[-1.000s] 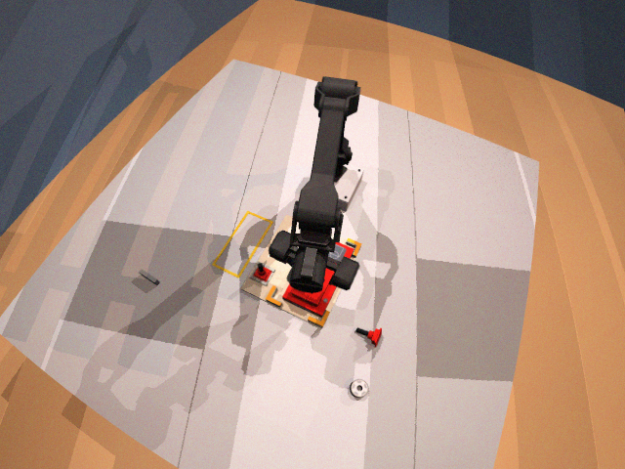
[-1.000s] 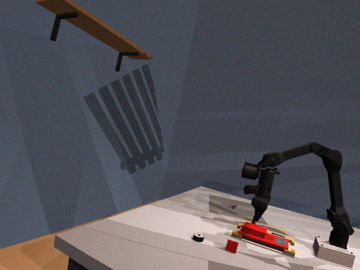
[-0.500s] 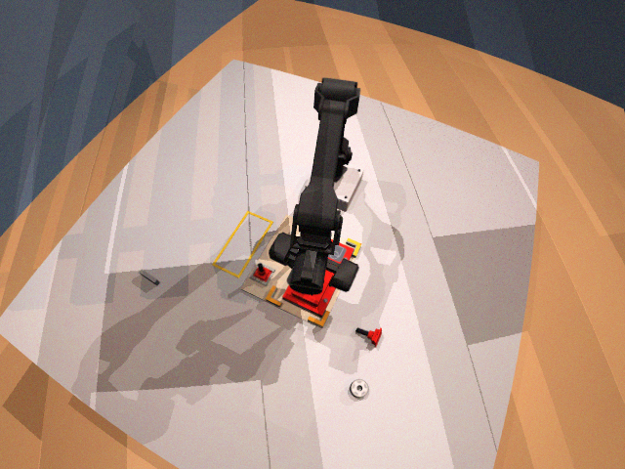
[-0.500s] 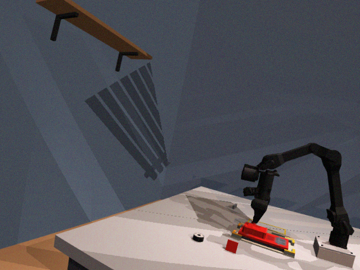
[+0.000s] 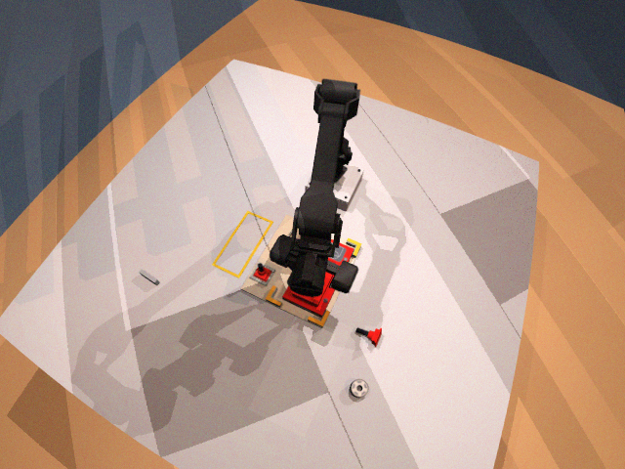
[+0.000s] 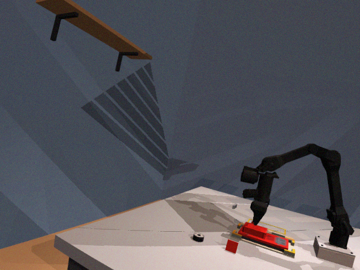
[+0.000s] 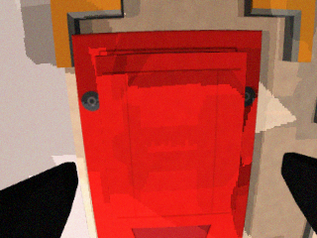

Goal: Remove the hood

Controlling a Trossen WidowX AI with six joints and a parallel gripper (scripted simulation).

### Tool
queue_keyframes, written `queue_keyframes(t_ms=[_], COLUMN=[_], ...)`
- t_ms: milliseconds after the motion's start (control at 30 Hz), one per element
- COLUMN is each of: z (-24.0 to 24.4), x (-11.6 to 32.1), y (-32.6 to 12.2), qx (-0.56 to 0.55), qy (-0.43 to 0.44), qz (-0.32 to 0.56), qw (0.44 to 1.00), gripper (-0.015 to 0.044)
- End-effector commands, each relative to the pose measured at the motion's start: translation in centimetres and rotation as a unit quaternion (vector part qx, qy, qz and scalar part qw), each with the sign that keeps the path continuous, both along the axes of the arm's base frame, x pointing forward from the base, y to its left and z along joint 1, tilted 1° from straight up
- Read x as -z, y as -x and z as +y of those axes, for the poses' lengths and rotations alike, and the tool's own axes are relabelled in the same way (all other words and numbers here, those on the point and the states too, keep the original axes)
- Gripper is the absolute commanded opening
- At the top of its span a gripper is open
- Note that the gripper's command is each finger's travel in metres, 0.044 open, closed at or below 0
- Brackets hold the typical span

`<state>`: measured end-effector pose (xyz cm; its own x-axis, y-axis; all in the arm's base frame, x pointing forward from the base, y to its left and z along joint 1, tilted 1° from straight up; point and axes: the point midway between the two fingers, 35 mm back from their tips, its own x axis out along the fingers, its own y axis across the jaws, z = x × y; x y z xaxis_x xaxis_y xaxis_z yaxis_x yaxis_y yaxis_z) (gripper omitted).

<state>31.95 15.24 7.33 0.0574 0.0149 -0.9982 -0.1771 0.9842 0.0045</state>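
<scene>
The red toy car (image 5: pixel 309 305) (image 6: pixel 274 242) (image 7: pixel 168 42) lies on a tan board between corner brackets. Its hood (image 6: pixel 256 231) (image 7: pixel 168 109) is the raised red block on one end of the car and sits on the body; the arm mostly hides it in the top view. My gripper (image 6: pixel 255 223) (image 7: pixel 181 169) is open and empty, pointing down at the hood. In the wrist view one finger is on each side of the car, with gaps to its sides; the exact fingertip height is unclear. The marked area, a yellow outline (image 5: pixel 229 237), lies beside the board and holds nothing.
A small red part with a black knob (image 5: pixel 262 273) stands on the board (image 5: pixel 250 288). A red part with a black stem (image 5: pixel 374 335) (image 6: pixel 232 246), a wheel (image 5: pixel 361 386) (image 6: pixel 198 237) and a grey bar (image 5: pixel 149 277) (image 6: pixel 234 206) lie on the table.
</scene>
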Motion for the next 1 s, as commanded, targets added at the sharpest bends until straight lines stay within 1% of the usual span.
queue_keyframes(t_ms=[0, 967], z=[0.1, 0.2], x=[0.3, 1.9], y=[0.1, 0.0], qx=[0.003, 0.003], qy=[-0.002, -0.002], qz=[0.003, 0.003], qw=[1.000, 1.000], gripper=[0.0440, 0.0440])
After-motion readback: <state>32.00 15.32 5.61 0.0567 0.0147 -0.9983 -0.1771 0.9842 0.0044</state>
